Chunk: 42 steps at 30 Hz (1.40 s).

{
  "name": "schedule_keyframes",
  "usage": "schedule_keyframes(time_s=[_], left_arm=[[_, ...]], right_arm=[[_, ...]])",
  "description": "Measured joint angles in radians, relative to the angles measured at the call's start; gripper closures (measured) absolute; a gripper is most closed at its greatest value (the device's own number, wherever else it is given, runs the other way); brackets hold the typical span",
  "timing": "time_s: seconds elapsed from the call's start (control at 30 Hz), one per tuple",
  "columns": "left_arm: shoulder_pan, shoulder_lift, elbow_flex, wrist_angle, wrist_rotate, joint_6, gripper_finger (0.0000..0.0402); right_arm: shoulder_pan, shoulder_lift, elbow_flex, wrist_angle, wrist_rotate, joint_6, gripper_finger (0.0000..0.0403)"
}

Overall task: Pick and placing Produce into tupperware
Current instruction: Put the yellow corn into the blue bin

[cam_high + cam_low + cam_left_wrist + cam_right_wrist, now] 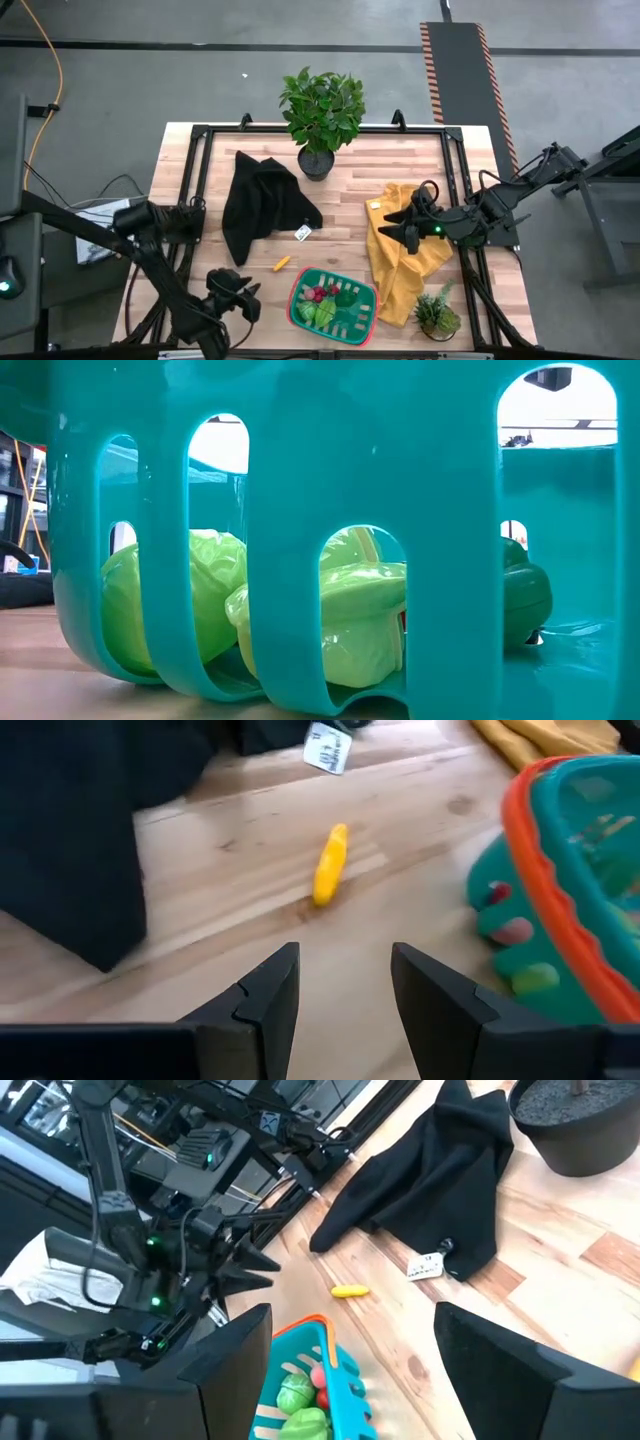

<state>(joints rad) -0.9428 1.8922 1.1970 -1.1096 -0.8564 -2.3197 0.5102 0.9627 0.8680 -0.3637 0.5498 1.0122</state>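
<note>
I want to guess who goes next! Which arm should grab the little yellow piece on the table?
Probably the left. Its open hand faces the yellow piece directly, with bare wood between. The right hand sits farther off, over the yellow cloth.

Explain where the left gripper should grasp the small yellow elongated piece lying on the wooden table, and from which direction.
Grip the small yellow elongated piece across its narrow middle, coming straight down from above. It lies flat and alone on the wooden table, so the open left gripper should probably close across its short width, not its length.
</note>
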Motion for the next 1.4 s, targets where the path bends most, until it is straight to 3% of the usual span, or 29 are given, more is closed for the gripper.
schedule_keyframes(time_s=[0.2, 0.5, 0.73, 0.97, 1.4], left_arm=[[0.008, 0.091, 0.002, -0.007, -0.032, -0.084, 0.0252], [0.009, 0.123, 0.002, -0.009, -0.036, -0.085, 0.0252], [0.043, 0.123, 0.002, 0.026, -0.033, 0.082, 0.0252], [0.088, 0.123, -0.021, 0.159, -0.045, 0.253, 0.0252], [0.085, 0.123, -0.094, 0.176, -0.077, 0.191, 0.0252]], right_arm=[[0.000, 0.000, 0.000, -0.006, -0.005, 0.000, 0.0133], [0.000, 0.000, 0.000, -0.006, -0.005, 0.000, 0.0133], [0.000, 0.000, 0.000, -0.006, -0.005, 0.000, 0.0133], [0.000, 0.000, 0.000, -0.006, -0.004, 0.009, 0.0133], [0.000, 0.000, 0.000, -0.007, -0.004, 0.009, 0.0133]])
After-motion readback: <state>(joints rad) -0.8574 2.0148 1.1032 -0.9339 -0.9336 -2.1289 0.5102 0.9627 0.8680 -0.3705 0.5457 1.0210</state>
